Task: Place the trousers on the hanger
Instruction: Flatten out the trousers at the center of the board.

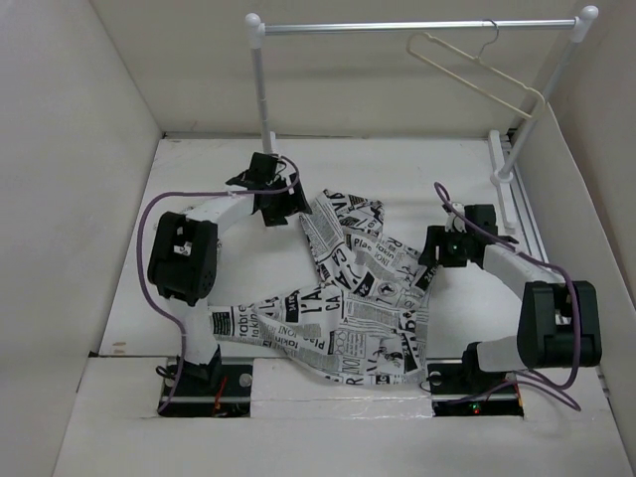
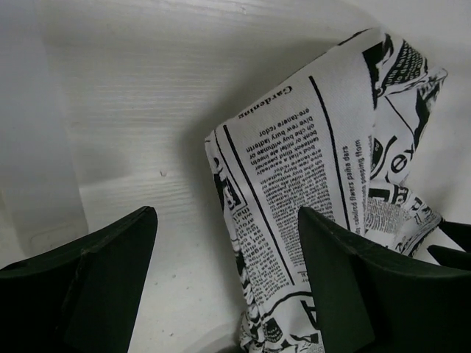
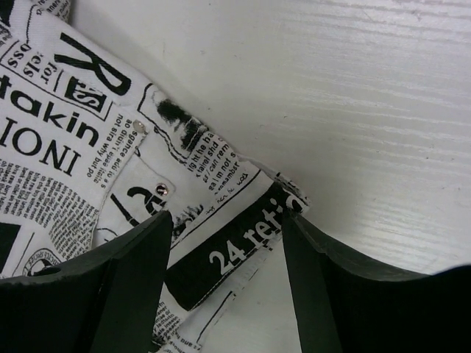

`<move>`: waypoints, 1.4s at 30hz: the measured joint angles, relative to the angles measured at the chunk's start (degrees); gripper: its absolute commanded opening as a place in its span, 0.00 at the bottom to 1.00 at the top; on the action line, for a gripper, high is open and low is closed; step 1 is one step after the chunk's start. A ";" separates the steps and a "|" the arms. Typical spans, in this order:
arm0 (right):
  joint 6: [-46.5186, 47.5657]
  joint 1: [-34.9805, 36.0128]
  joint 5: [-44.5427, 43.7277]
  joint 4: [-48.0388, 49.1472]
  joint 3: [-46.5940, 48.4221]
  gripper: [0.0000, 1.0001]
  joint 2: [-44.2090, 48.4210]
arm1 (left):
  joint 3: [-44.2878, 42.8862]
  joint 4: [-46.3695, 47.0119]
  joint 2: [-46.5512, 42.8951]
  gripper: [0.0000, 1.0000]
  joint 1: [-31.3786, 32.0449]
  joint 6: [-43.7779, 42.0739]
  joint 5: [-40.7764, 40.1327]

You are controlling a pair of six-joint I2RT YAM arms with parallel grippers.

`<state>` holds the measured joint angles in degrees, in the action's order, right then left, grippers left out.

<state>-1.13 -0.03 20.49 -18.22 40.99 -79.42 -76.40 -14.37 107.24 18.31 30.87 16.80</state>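
Trousers (image 1: 348, 288) lie crumpled mid-table between the arms, one leg trailing to the near left. Hanger (image 1: 467, 79) hangs on the rail (image 1: 397, 27), far right. Left gripper (image 2: 228, 243): jaws wide apart, a raised cloth fold between them, unclamped. Right gripper (image 3: 224, 243): jaws wide apart astride a riveted cloth corner, gripping nothing.
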 measured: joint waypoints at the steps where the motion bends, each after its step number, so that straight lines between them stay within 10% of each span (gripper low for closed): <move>1: -0.59 0.00 -0.02 1.01 -0.72 0.66 0.00 | 0.00 1.22 0.37 0.74 0.00 0.52 1.09; 10: -4.81 -0.26 -0.74 6.71 -3.32 0.65 -0.83 | 1.11 9.22 4.79 0.68 0.00 5.38 4.48; 12: -5.31 -0.31 -0.79 7.28 -3.34 0.51 -0.98 | 1.75 11.87 5.27 0.58 0.00 7.06 5.60; 14: -5.81 -0.33 -0.76 8.07 -3.34 0.39 -1.62 | 2.38 14.80 6.21 0.32 0.00 9.25 6.80; 15: -6.36 -0.33 -0.83 8.46 -3.34 0.17 -1.99 | 2.80 16.02 6.58 0.08 0.00 10.03 7.06; 23: -6.64 -0.26 -1.05 7.98 -3.30 0.00 -0.33 | 6.03 19.41 4.26 0.00 -0.04 12.81 7.32; 25: -6.62 0.15 -2.27 6.45 -2.91 0.19 1.97 | 7.61 18.75 0.20 0.00 -0.04 12.96 6.16; 26: -6.60 0.59 -3.26 5.07 -2.23 0.47 3.15 | 8.15 18.14 -2.43 0.00 -0.04 12.98 5.53; 29: -5.90 1.31 -5.95 3.10 0.39 0.68 4.66 | 8.35 17.55 -10.08 0.00 0.13 12.96 4.28; 42: -4.96 6.36 -0.55 7.23 5.49 0.72 -10.67 | 12.50 18.43 -15.17 0.00 0.33 13.66 1.42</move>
<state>-6.09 6.33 19.94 -10.98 46.48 -90.08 -63.90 4.05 92.07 18.63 44.53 18.22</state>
